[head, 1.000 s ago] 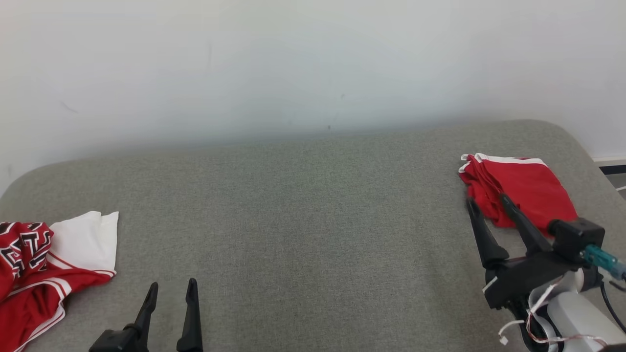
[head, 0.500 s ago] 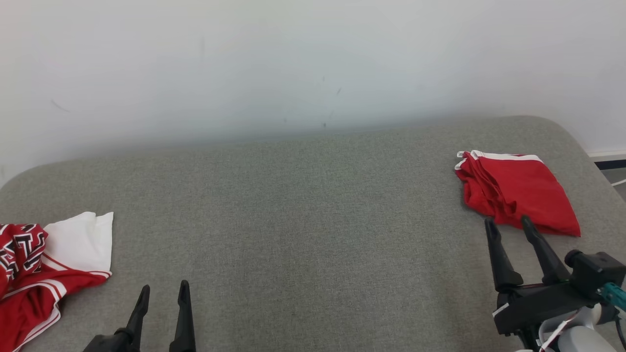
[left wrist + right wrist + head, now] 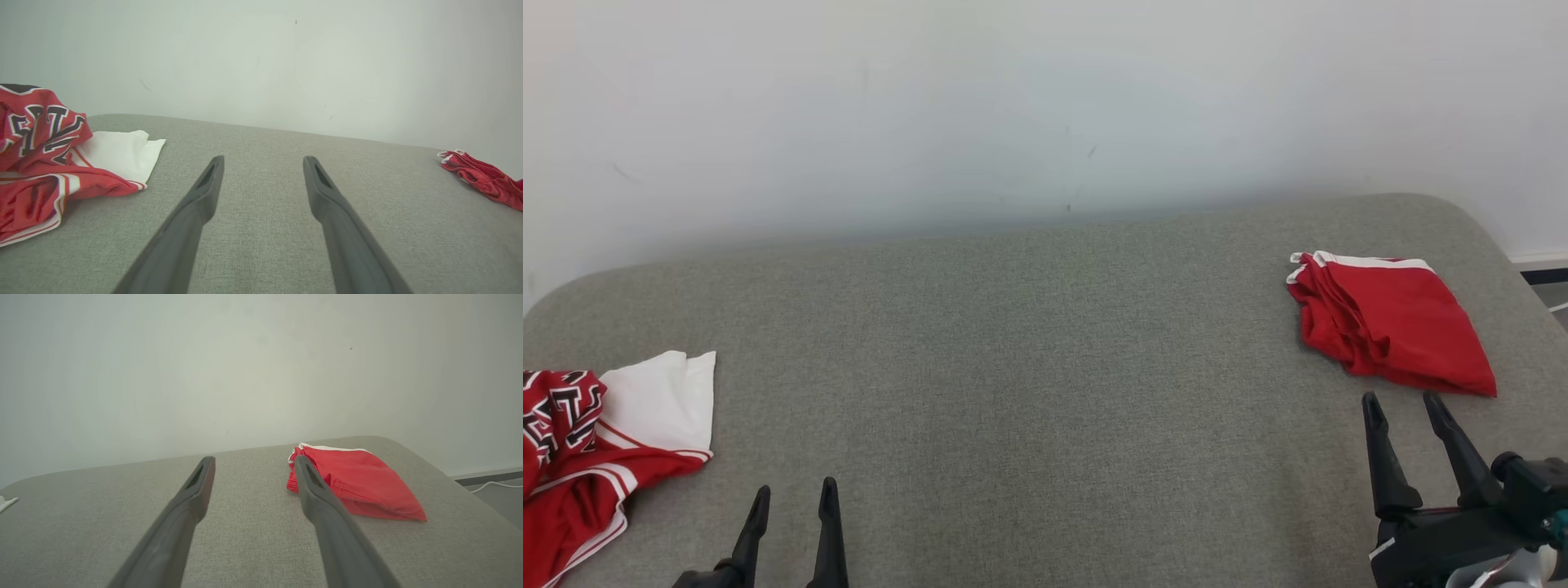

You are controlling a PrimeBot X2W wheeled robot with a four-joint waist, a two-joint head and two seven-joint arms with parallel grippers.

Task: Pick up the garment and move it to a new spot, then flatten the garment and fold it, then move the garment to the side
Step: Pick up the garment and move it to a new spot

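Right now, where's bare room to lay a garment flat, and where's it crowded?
Free: the middle of the grey surface, between the crumpled jersey pile at left and the folded red garment at right, back to the wall. Crowded: the left edge, and the right end by the right gripper.

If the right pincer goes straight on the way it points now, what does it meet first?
Probably the folded red garment: the open right pincer points at its near edge, one finger lined up with its left corner. Height above the grey cushion is unclear.
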